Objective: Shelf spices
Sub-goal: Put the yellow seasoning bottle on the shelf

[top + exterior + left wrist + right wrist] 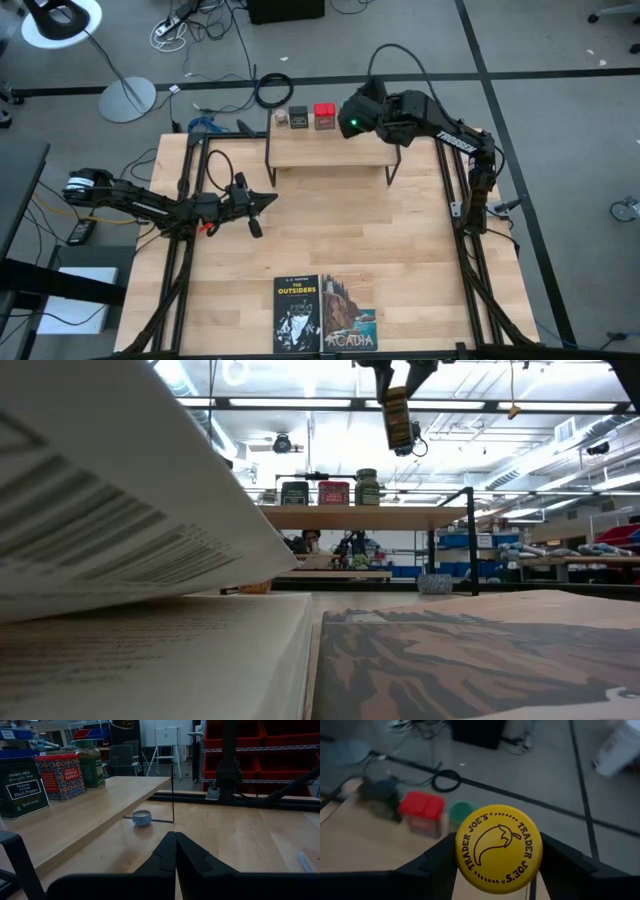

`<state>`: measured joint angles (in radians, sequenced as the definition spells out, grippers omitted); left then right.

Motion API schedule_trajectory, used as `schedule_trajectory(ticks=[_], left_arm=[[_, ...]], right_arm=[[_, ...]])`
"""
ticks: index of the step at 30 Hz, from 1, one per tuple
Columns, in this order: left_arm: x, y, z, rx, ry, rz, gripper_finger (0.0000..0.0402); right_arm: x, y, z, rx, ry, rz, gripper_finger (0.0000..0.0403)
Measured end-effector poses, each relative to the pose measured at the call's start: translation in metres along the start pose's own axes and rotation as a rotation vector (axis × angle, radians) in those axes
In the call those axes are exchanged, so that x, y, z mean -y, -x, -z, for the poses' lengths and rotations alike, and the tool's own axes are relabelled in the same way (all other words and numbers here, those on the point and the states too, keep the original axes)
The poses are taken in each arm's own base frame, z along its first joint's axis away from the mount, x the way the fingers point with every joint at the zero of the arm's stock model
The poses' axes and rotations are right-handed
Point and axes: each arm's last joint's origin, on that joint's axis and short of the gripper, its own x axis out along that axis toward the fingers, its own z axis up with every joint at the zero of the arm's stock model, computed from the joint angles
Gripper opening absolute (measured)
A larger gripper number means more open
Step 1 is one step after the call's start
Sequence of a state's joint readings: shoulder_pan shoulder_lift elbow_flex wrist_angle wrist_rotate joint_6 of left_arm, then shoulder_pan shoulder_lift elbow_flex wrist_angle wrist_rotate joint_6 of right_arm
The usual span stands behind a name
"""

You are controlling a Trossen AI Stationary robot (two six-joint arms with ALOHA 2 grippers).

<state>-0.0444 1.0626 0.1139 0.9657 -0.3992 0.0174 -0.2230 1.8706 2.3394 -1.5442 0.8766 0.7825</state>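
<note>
The right claw [498, 870] grips the yellow-lidded jar [499, 848] above the shelf [330, 150], beside four spices already lined along its far edge. The left claw [175, 851] rests closed over the desk [350, 230].

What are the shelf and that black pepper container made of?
The shelf top looks like pale, matte wood with visible grain, on thin black legs, probably metal. The black pepper container looks like a printed metal tin with slight sheen, though that's uncertain.

The yellow-lidded jar [499, 849] shows only its lid to the right wrist camera; the shelved red tin [422, 813] behind it is blurred.
</note>
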Motion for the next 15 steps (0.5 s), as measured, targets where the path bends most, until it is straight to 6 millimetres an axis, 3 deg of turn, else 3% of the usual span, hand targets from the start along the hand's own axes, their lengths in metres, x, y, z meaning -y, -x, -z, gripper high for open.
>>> schedule_trajectory(ticks=[8, 15], left_arm=[[0.000, 0.000, 0.000, 0.000, 0.000, 0.000, 0.0008], [0.000, 0.000, 0.000, -0.001, 0.001, 0.000, 0.0008]], right_arm=[[0.013, -0.016, -0.007, -0.024, -0.211, 0.059, 0.0231], [0.020, -0.032, -0.012, -0.134, -0.158, 0.016, 0.0231]])
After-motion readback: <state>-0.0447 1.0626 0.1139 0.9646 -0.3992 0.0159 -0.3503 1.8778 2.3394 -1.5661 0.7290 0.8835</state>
